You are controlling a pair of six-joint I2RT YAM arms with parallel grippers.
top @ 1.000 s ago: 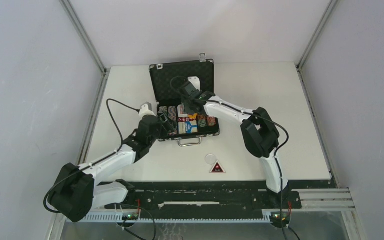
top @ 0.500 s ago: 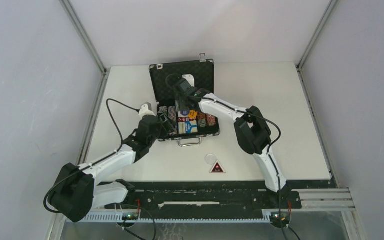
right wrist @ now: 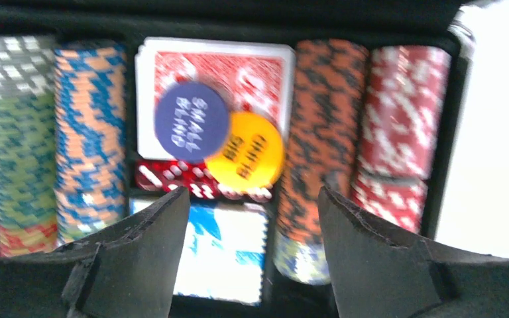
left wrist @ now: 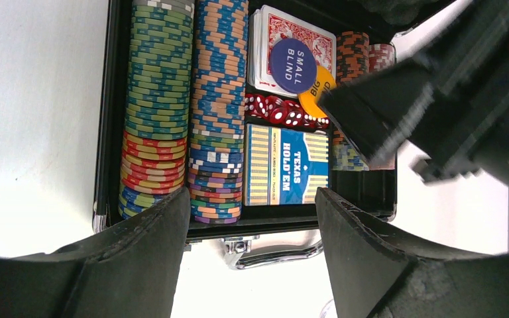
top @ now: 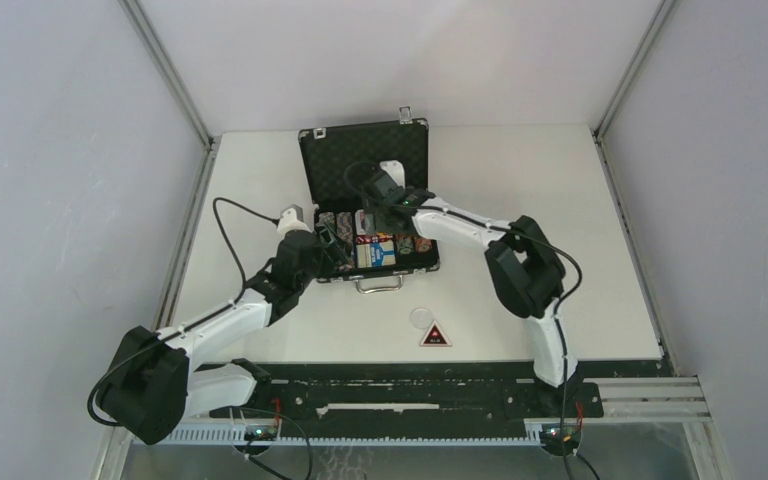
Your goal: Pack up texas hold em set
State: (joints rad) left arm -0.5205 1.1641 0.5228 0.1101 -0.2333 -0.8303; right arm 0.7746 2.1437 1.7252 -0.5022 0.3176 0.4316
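Note:
The black briefcase (top: 422, 262) lies open mid-table, its foam-lined lid (top: 360, 150) upright at the back. Inside are chip stacks (left wrist: 158, 106), a red deck (left wrist: 290, 40) with a blue "small blind" token (left wrist: 292, 65) and a yellow token (right wrist: 246, 151) on it, red dice (left wrist: 272, 109) and a blue deck (left wrist: 286, 164). The silver handle (left wrist: 275, 252) faces me. My left gripper (top: 335, 250) is open and empty at the case's front left edge. My right gripper (top: 380, 205) is open and empty just above the tray, over the decks (right wrist: 225, 252).
A round clear disc (top: 421, 318) and a red triangle sticker (top: 435, 336) lie on the white table (top: 520, 180) in front of the case. Grey walls enclose the table on the left, right and back.
My right gripper swung back toward the lid, then came forward and down over the tray. The left arm has not moved.

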